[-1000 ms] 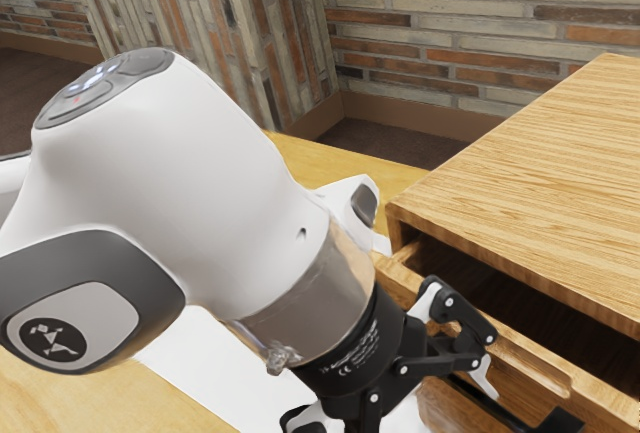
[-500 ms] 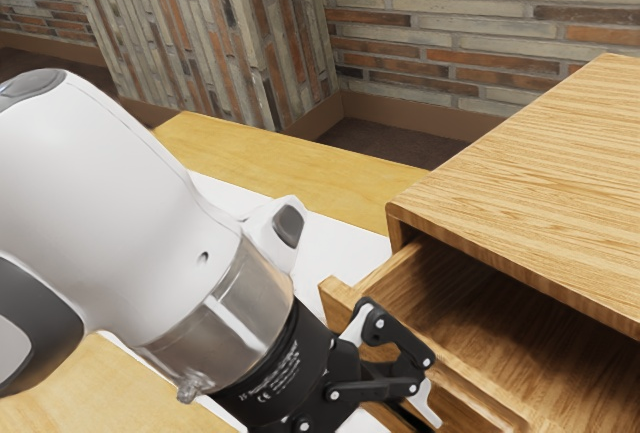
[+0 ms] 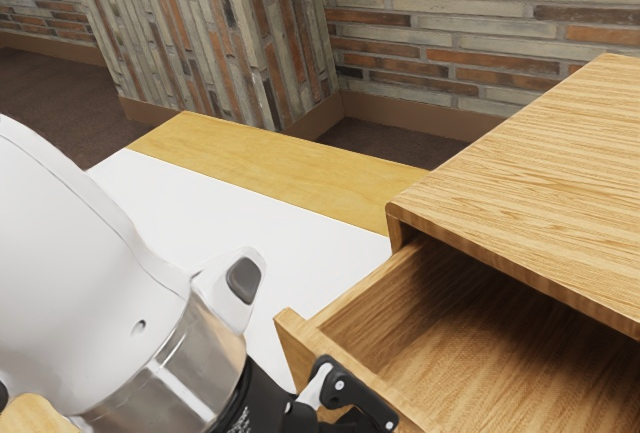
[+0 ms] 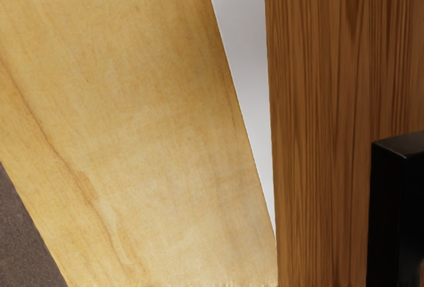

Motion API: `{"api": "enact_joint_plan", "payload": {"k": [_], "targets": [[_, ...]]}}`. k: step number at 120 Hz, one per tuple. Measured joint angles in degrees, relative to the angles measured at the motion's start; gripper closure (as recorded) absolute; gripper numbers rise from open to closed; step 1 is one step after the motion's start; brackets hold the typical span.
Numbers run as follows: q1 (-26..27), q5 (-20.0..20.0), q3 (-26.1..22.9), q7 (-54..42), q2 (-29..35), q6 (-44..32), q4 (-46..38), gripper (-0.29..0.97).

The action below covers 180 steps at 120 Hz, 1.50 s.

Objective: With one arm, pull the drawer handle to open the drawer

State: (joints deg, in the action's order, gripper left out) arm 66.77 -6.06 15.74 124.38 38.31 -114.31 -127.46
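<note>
Drawer (image 3: 450,338) is sliding farther out of the wooden cabinet (image 3: 530,183) at the lower right, and looking nearly open. The gripper (image 3: 345,408) is sitting at the bottom edge; I cannot tell its grip.

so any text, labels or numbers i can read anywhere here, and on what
None can be read.
The arm's white shell: no writing or logo in view.
The black wrist collar: no legible print; anything there is too small to tell.
The drawer, cabinet top and brick wall: plain surfaces, no labels, numbers or signs.
</note>
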Motion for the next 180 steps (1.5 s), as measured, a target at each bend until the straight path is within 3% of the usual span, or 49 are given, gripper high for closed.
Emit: {"api": "enact_joint_plan", "payload": {"k": [84, 118, 137, 148, 154, 164, 173, 180], "targets": [[-1.1, 0.5, -8.7, 9.1, 5.0, 6.1, -2.0, 0.06], [-3.7, -4.2, -16.7, 11.1, 5.8, 11.1, -0.6, 0.02], [-3.3, -5.0, -19.8, 12.0, 10.7, 14.1, -0.2, 0.01], [-2.2, -6.3, -22.0, 12.5, 12.3, 17.8, 5.4, 0.01], [-9.0, -8.5, -24.0, 11.9, 12.1, 19.7, 9.0, 0.01], [-35.4, -10.3, -26.6, 10.3, 11.8, 22.4, 12.1, 0.01], [-62.3, -7.0, -27.3, 7.6, 10.2, 24.8, 12.9, 0.01], [-77.1, -4.8, -27.4, 2.8, 7.2, 26.5, 14.7, 0.0]]}}
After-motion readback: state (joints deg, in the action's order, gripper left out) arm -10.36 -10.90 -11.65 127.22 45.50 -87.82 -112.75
